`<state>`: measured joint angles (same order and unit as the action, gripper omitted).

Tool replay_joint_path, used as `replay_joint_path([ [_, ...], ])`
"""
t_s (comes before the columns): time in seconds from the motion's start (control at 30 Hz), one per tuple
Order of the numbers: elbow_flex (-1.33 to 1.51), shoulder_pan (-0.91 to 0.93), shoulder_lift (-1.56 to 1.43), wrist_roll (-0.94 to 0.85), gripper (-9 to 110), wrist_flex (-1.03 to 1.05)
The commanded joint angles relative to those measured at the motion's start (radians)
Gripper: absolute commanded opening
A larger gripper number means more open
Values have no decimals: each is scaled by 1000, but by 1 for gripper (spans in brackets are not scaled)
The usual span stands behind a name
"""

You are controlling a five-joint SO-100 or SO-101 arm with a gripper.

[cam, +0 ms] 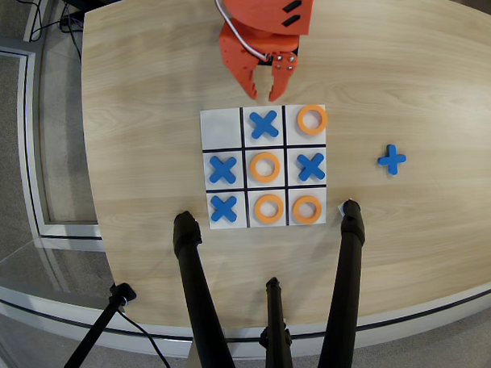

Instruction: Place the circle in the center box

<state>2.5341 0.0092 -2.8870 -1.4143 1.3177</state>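
The white 3x3 board (222, 128) lies in the middle of the wooden table in the overhead view. An orange ring (264, 166) lies flat in the center box. Other orange rings lie in the top right cell (312, 119), the bottom middle cell (268, 208) and the bottom right cell (308, 208). My orange gripper (262, 95) hangs just above the board's top edge, over the table, apart from all rings. Its fingers stand slightly apart and hold nothing.
Blue X pieces lie in the top middle (264, 124), middle left (222, 169), middle right (311, 166) and bottom left (224, 208) cells. One more blue X (392, 159) lies on the table right of the board. Black tripod legs (196, 291) stand at the near edge.
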Motion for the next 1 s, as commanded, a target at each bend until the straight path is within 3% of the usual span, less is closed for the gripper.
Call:
replay_joint_path([
  [0.0,112,3,-132,-9,1,-5],
  [0.3,465,75,-453,-21,0,-17],
  [0.53,637,170,-468,-60,0,-110],
  [0.77,669,368,-472,-83,0,-61],
  [0.97,669,666,-508,-118,0,-23],
])
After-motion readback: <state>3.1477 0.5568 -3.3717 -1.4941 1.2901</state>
